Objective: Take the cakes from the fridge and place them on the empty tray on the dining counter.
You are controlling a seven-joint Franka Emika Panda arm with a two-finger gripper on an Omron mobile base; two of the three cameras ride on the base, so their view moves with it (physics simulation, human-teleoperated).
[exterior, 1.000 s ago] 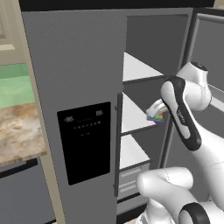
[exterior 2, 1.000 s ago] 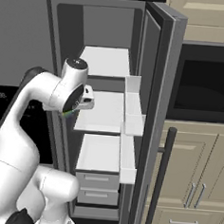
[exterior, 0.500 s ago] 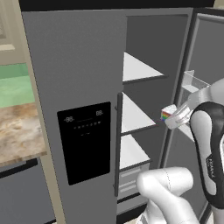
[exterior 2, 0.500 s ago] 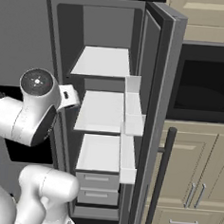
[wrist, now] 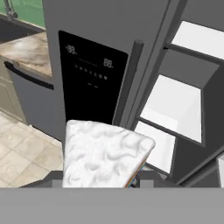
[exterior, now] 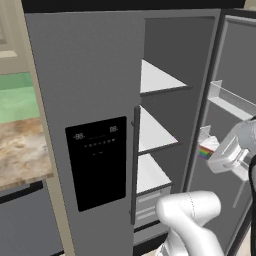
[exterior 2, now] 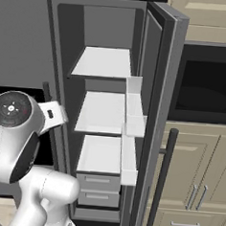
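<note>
Carrying a small wedge-shaped cake slice with white frosting and rainbow-coloured layers (wrist: 105,155) out of the tall grey two-door fridge (exterior: 90,100), jaws clenched on it at the bottom centre of the hand view. Pulled back since a second ago from beside the middle white shelf (exterior: 152,135) to the right edge of the left base view, where the coloured layers peek out beside the white two-finger gripper (exterior: 212,152). Now clear of the open compartment. Judged next: turning toward the dining tabletop and its tray.
</note>
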